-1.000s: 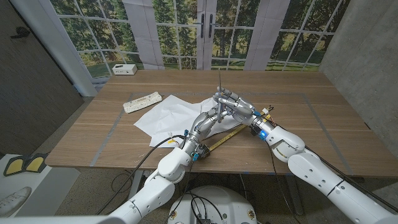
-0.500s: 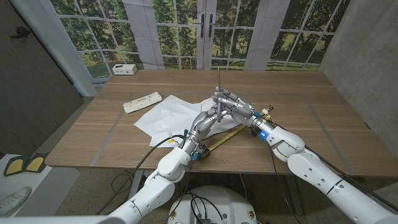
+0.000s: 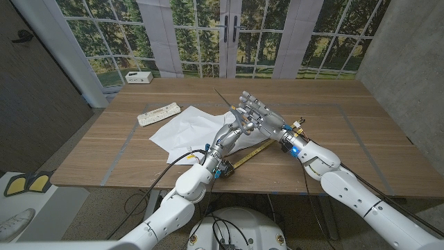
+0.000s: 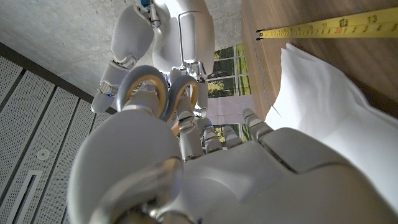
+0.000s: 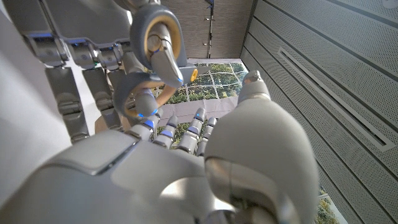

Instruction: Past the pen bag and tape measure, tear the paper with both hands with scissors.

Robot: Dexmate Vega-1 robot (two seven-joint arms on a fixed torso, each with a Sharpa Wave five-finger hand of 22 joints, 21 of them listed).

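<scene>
My left hand [image 3: 234, 130] holds the grey scissors [image 3: 223, 101] above the table, with its fingers through the yellow-lined handle loops [image 4: 153, 93]. The thin blades point up and lean toward the robot's left. My right hand [image 3: 262, 115] is close beside the handles, fingers spread and holding nothing. The handle loops [image 5: 153, 40] hang just past the fingertips of that right hand [image 5: 186, 177]. The white paper [image 3: 184, 128] lies crumpled on the table under and left of both hands. A yellow tape measure [image 3: 254, 151] stretches across the wood beneath the hands, and its end [image 4: 323, 28] lies beside the paper [image 4: 329, 106].
A white patterned pen bag [image 3: 158, 114] lies at the paper's far left corner. A small white box [image 3: 139, 77] sits at the table's back left edge. Bare wood [image 3: 347, 111] extends to the right of the hands.
The scissor blades have tipped from upright to leaning left. My right hand's fingers have spread and come off the scissors.
</scene>
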